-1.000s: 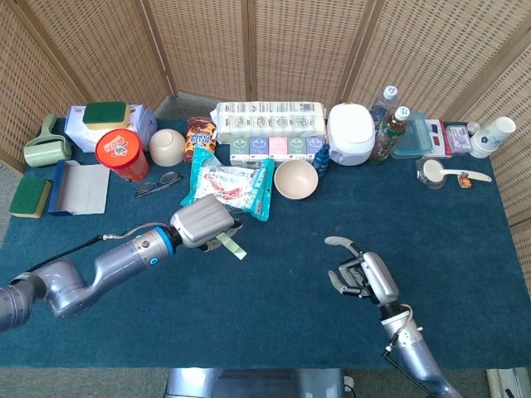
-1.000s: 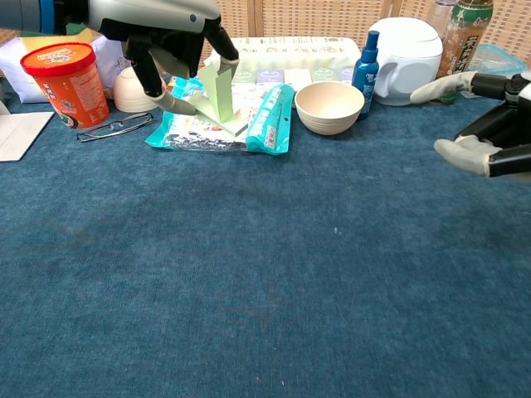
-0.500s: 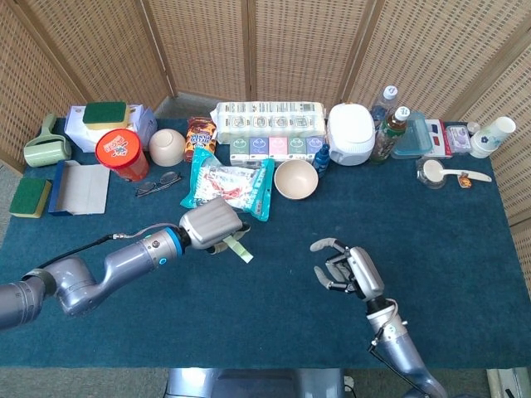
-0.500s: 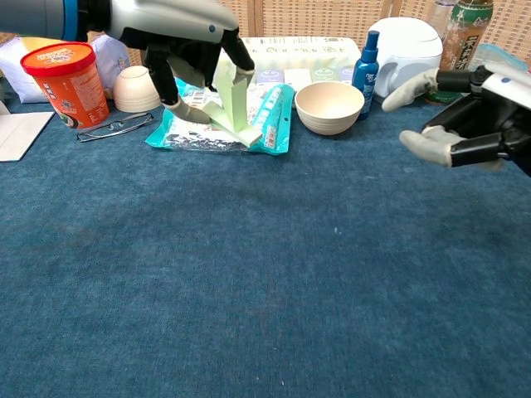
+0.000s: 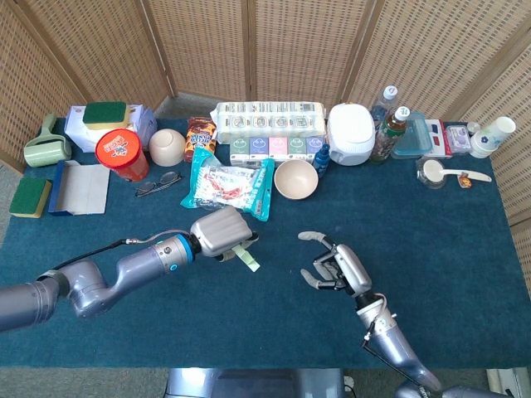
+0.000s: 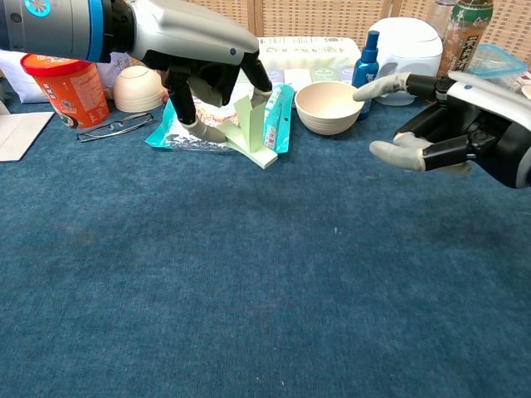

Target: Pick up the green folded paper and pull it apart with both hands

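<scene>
Left arm reaches in low from the left edge, forearm angled up toward table centre; left hand (image 5: 221,232) palm-down, fingers (image 6: 189,116) curled and pinching the green folded paper (image 6: 251,130) above the cloth. Right arm rises from the bottom right, wrist bent, right hand (image 5: 336,267) with nothing in it. Its fingers (image 6: 397,153) spread apart, pointing toward the left hand.

A folding wicker screen (image 5: 249,50) stands right behind the worktop (image 5: 274,307), which wears a dark blue cloth under even light.
</scene>
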Controlling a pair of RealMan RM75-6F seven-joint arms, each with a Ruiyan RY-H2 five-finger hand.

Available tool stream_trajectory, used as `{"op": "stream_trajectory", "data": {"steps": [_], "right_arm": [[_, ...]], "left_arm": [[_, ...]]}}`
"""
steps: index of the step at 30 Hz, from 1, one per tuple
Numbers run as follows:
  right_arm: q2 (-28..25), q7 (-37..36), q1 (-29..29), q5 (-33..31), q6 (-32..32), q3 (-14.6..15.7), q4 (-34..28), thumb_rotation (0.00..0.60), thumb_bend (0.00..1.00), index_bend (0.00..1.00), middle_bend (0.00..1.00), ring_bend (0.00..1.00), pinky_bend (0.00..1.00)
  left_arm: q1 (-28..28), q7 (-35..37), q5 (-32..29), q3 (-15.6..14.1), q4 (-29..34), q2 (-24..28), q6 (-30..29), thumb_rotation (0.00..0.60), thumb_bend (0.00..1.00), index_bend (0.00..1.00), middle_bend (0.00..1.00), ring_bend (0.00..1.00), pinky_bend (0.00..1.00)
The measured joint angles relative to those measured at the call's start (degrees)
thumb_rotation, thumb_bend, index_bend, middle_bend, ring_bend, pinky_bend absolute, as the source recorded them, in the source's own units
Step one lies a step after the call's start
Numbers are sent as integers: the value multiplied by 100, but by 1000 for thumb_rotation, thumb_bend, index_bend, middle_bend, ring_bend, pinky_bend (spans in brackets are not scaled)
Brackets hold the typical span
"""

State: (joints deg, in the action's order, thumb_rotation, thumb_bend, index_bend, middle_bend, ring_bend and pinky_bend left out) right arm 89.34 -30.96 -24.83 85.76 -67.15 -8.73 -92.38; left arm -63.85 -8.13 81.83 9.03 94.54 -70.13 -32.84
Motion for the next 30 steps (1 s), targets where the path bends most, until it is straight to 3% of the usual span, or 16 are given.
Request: {"op": "stream_trajectory", "data": {"steps": [13,30], "right_arm": [[24,48,-105,8,24,79,-76,600,389,382,1000,1000,1000],[85,230,-340,-39,280,123,-283,600,389,317,1000,1000,1000]], "left_arm": [[-83,-166,-126,-57,-42,-107,-100,600,391,650,1000,1000,1000],[-132,-158,-131,-126,1,-176,-204,600,391,650,1000,1000,1000]]}}
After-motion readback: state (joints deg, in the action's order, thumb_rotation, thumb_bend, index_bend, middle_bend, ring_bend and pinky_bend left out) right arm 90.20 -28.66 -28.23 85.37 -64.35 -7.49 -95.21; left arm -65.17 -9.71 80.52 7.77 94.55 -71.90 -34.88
